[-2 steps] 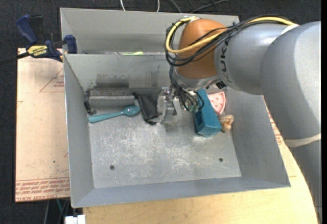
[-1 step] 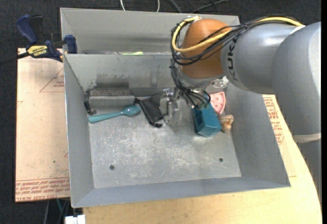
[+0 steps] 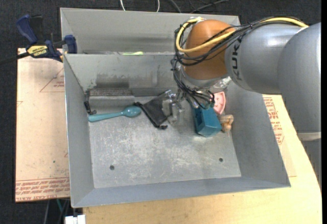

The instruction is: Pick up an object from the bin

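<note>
The gripper (image 3: 173,106) hangs low near the middle of the grey metal bin (image 3: 163,169); whether it is released or clenched cannot be told. Just beside the jaws, on the view's left, lies a flat black wedge-shaped piece (image 3: 153,112), probably the thing to pick, with a teal plastic spoon (image 3: 115,114) beyond it. A blue boxy block (image 3: 207,122) sits on the jaws' other side. A good grasp likely means centring over the black piece and straddling its narrow width. The smooth floor nearer the viewer is bare, leaving room.

light-blue spoon (image 3: 110,115): 1 | black flat piece (image 3: 153,111): 1 | blue block (image 3: 207,121): 1 | pink item (image 3: 220,101): 1 | small tan item (image 3: 227,123): 1
</note>
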Available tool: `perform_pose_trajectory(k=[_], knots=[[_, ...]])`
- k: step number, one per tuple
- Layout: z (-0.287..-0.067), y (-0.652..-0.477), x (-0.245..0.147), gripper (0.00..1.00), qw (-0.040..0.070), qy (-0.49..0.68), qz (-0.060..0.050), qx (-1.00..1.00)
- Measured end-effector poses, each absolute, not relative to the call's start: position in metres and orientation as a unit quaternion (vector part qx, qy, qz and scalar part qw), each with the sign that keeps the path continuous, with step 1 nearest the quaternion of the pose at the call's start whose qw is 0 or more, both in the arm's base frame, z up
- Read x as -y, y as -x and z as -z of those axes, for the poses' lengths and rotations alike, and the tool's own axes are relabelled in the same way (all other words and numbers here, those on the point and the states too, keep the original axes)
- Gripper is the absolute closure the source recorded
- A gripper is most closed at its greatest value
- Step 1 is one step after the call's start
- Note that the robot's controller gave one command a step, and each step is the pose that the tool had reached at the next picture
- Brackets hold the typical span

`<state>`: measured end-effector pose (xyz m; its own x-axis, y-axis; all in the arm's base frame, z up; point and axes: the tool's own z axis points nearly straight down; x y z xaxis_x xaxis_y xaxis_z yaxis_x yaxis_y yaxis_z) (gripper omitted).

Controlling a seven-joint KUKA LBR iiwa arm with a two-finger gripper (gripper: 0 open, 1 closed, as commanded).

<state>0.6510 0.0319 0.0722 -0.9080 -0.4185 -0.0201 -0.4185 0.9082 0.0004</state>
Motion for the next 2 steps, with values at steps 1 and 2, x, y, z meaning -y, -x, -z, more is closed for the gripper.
perform_pose_trajectory(k=[1,2], knots=[[-0.072,-0.648,-0.028,1.00,0.012,0.331,-0.002,-0.943],[-0.072,-0.630,-0.003,1.00,0.014,0.497,0.000,-0.868]])
